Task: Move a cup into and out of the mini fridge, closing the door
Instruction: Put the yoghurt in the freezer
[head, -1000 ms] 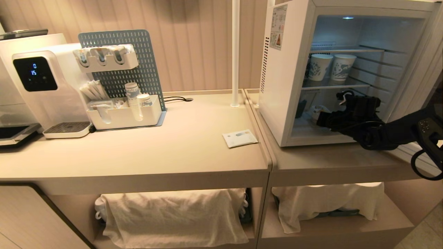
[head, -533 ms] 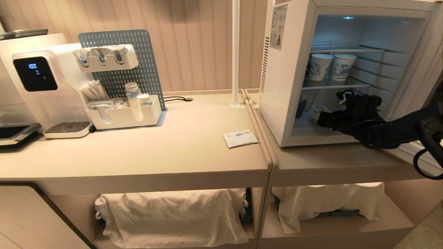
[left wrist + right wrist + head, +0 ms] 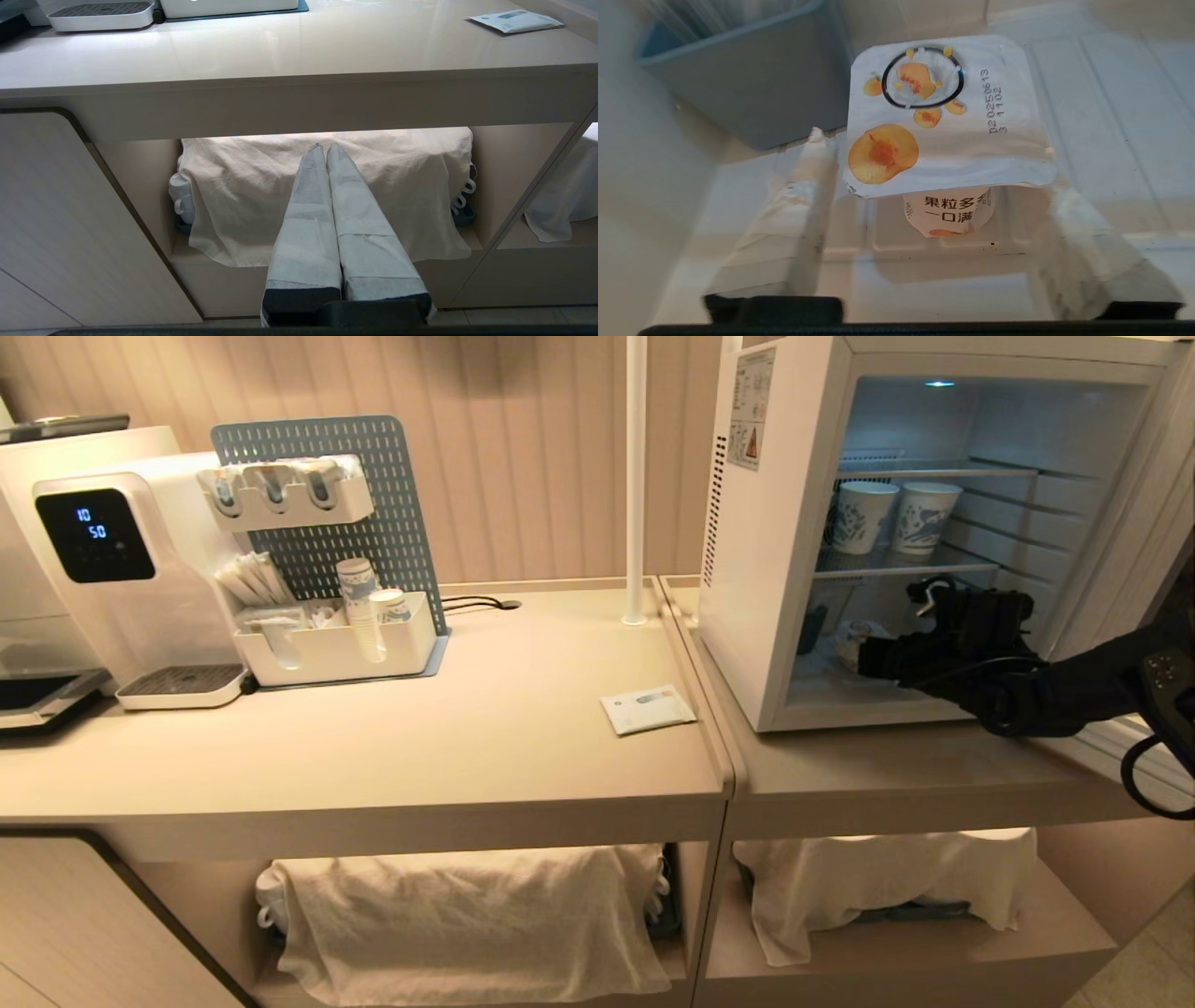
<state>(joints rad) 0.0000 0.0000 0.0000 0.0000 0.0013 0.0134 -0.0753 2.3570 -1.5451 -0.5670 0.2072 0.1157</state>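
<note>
Two grippers appeared. The right gripper [image 3: 934, 205] reached into the lowest compartment of the mini fridge [image 3: 775, 569], its taped fingers [image 3: 803, 196] spread wide on either side of the cup [image 3: 945, 135] and clear of it; the cup stood upright on the fridge floor beside a grey bin [image 3: 752, 79]. The left gripper [image 3: 325, 148] hung before the counter [image 3: 280, 51], fingers pressed together, holding nothing.

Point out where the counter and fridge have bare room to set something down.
Free: the counter between the white organizer tray and the sachet, and the strip before the mini fridge. Crowded: the fridge floor, with the cup, a grey bin and the right pincer.
</note>
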